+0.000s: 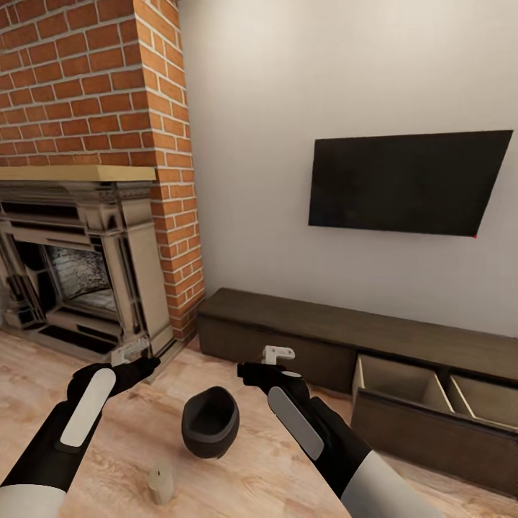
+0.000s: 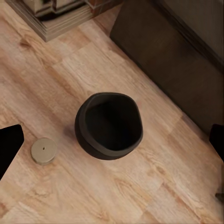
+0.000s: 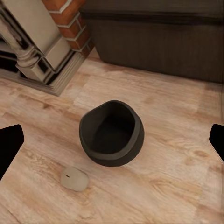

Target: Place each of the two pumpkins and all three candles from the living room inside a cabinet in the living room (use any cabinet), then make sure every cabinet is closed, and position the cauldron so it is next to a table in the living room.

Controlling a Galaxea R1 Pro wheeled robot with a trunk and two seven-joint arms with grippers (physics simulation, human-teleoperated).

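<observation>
The black cauldron [image 1: 210, 421] sits on the wood floor between my two arms, its mouth open upward. One cream candle [image 1: 161, 482] stands on the floor just nearer to me. My left gripper [image 1: 132, 354] and right gripper [image 1: 278, 354] hover above the floor on either side of the cauldron, both open and empty. In the wrist views the cauldron [image 2: 109, 126] [image 3: 112, 133] and candle [image 2: 44, 150] [image 3: 74, 178] lie below, between wide-apart dark fingers [image 2: 9, 149] [image 3: 9, 144]. The dark-brown cabinet [image 1: 288, 331] runs along the wall. The pumpkins are out of view.
Two cabinet drawers [image 1: 399, 381] [image 1: 483, 399] at the right stand pulled out, showing pale interiors. A grey-beige fireplace [image 1: 79, 266] in a brick chimney stands at the left. A black TV [image 1: 410, 183] hangs on the wall above the cabinet.
</observation>
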